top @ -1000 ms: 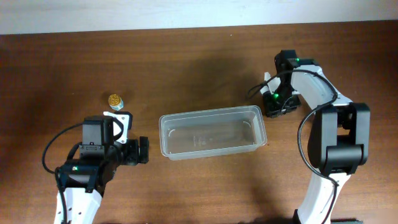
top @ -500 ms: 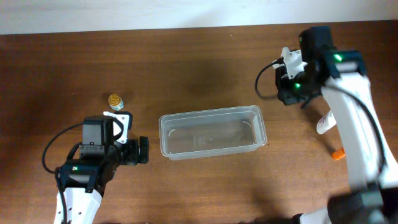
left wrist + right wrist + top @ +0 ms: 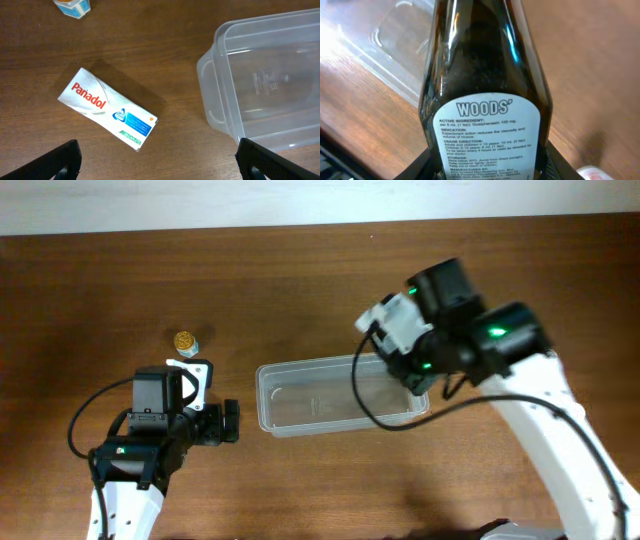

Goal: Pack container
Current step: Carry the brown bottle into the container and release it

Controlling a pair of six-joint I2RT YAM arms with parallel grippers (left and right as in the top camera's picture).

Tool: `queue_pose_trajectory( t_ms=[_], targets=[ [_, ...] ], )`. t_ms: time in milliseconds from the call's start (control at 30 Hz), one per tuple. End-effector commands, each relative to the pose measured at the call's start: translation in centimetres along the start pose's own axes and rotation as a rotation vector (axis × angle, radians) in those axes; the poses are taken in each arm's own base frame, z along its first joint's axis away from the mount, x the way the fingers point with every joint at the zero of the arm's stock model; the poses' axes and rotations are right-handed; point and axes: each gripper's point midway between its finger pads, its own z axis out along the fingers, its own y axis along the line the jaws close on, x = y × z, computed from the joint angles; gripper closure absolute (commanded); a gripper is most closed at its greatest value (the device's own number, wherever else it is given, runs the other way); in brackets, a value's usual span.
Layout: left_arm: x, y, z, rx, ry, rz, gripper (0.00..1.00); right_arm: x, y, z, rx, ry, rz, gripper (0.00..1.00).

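Observation:
The clear plastic container (image 3: pixel 335 397) lies open in the middle of the table. It also shows in the left wrist view (image 3: pixel 270 85) and the right wrist view (image 3: pixel 395 37). My right gripper (image 3: pixel 413 372) hovers over the container's right end. It is shut on a dark brown WOODS' bottle (image 3: pixel 487 90) with a white label, held above the table beside the tub. My left gripper (image 3: pixel 161 167) is open and empty, well above the table left of the container. A white Panadol box (image 3: pixel 107 110) lies flat ahead of it.
A small bottle with a gold cap (image 3: pixel 185 340) stands at the back left and shows at the top of the left wrist view (image 3: pixel 73 6). A white object (image 3: pixel 594 173) peeks in at the right wrist view's bottom right corner.
My right arm has swung from the back right of the table to above the container's right end, carrying the bottle. The left arm has not moved.

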Motion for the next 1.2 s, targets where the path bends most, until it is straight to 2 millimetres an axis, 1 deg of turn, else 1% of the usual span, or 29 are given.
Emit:
queue_pose_trajectory(
  t_ms=[0,33,67,167,233,300,400,467,533,567,900,1167],
  targets=[
    [-0.8,-0.2,-0.4,0.015,-0.022,-0.014,0.01,1.7,0.9,4.2,-0.046,0.088,-0.027,0.73],
    [-0.8,-0.2,-0.4,0.015,-0.022,-0.013,0.01,2.2,1.0,5.4,-0.052,0.106,-0.025,0.73],
    [-0.8,-0.2,-0.4,0.014,-0.023,-0.014,0.01,3.0,1.1,7.6,-0.061,0.13,-0.023,0.73],
    [-0.8,-0.2,-0.4,0.015,-0.023,-0.013,0.01,4.1,0.8,10.6,-0.051,0.163,-0.021,0.73],
    [-0.8,-0.2,-0.4,0.014,-0.023,-0.014,0.01,4.8,0.4,11.9,-0.032,0.193,-0.012,0.73],
    [-0.8,-0.2,-0.4,0.015,-0.022,-0.014,0.01,5.1,0.0,12.7,-0.014,0.22,0.015,0.72],
    [-0.8,-0.2,-0.4,0.015,-0.023,-0.014,0.01,5.6,0.0,13.5,-0.018,0.25,0.021,0.71],
    [-0.8,-0.2,-0.4,0.014,-0.022,-0.014,0.01,5.7,0.0,13.8,-0.021,0.259,0.022,0.71],
    [-0.8,-0.2,-0.4,0.015,-0.022,-0.014,0.01,5.7,0.0,13.8,-0.021,0.259,0.022,0.56],
    [-0.8,-0.2,-0.4,0.015,-0.022,-0.013,0.01,5.7,0.0,13.8,-0.021,0.26,0.021,0.52],
    [-0.8,-0.2,-0.4,0.015,-0.022,-0.014,0.01,5.4,-0.2,13.6,-0.01,0.248,0.047,0.45],
    [-0.8,-0.2,-0.4,0.015,-0.022,-0.014,0.01,3.7,-0.6,12.4,0.007,0.202,0.063,0.44]
  ],
)
